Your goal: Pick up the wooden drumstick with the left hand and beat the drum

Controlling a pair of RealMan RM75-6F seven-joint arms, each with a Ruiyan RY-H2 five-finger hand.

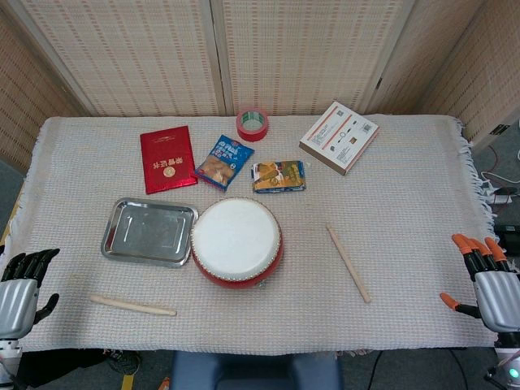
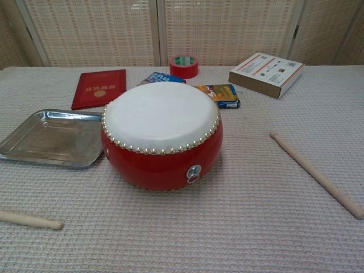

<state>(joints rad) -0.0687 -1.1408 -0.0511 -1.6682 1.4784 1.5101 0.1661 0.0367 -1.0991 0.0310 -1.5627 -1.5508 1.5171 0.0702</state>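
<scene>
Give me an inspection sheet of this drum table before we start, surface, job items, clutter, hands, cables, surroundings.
Surface: table under a cream woven cloth.
Job's things: red drum mid-table; left drumstick near the front edge; right drumstick lying apart.
Clutter: steel tray touching the drum; red booklet, tape roll, blue snack bag, second packet, box.
Hands: left hand and right hand open, off the table's corners, holding nothing.
Cables: some at the floor, far right.
Surroundings: woven screen panels behind.

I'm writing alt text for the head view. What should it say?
A red drum with a white skin sits mid-table, a wooden drumstick lying on each side. Both robot hands, left and right, rest open at the table's edges, holding nothing.
</scene>
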